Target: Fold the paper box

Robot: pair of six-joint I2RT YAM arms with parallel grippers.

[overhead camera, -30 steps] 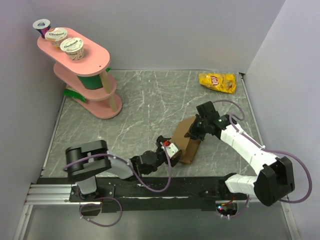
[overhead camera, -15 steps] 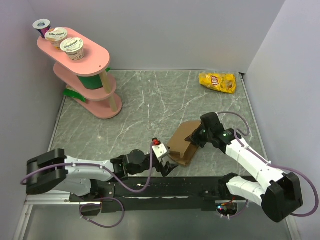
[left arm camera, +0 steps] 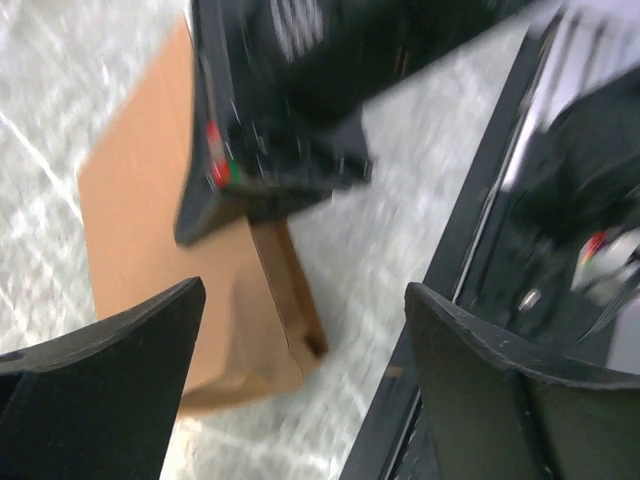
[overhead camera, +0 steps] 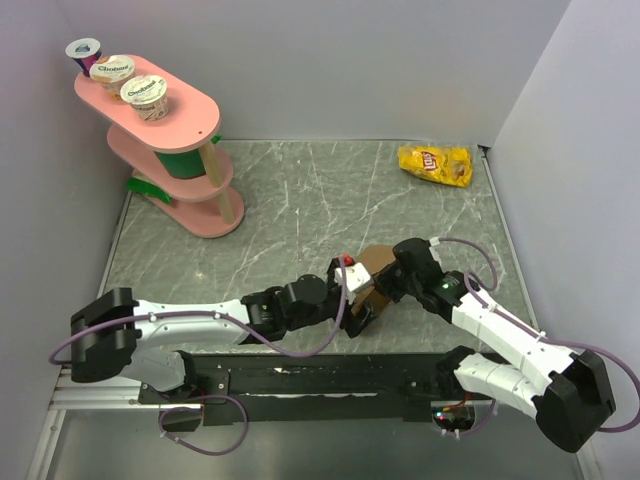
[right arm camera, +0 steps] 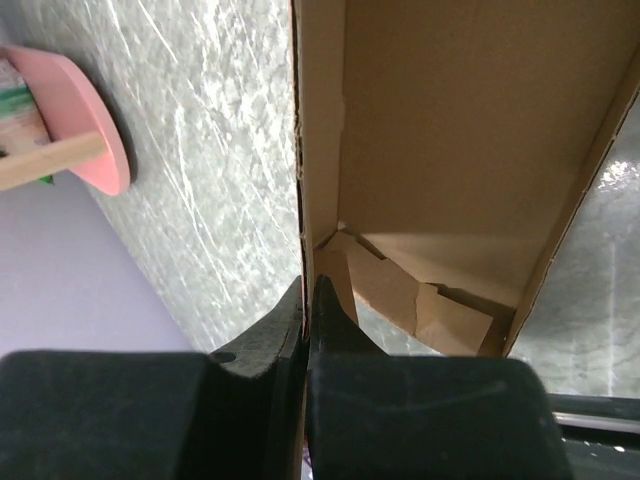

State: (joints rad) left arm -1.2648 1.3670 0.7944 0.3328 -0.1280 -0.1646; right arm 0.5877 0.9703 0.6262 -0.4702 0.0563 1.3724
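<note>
The paper box (overhead camera: 378, 262) is brown cardboard, partly folded, near the table's front middle. It is mostly hidden between the two wrists in the top view. My right gripper (right arm camera: 308, 292) is shut on the thin edge of one box wall (right arm camera: 318, 150). The open inside (right arm camera: 460, 130) and loose inner flaps (right arm camera: 420, 295) show beyond it. My left gripper (left arm camera: 305, 345) is open, its fingers (left arm camera: 110, 375) wide apart above the box's near corner (left arm camera: 290, 345), and they do not touch it. The right gripper's black body (left arm camera: 280, 120) sits on the box just beyond.
A pink tiered stand (overhead camera: 165, 130) with yogurt cups fills the back left. A yellow chip bag (overhead camera: 435, 163) lies at the back right. The black base rail (overhead camera: 300, 372) runs along the near edge, close under the left gripper. Walls close off three sides.
My left arm has stretched right and forward, bringing its open gripper up to the box's left side. The right gripper has barely moved with the box, still shut on it.
</note>
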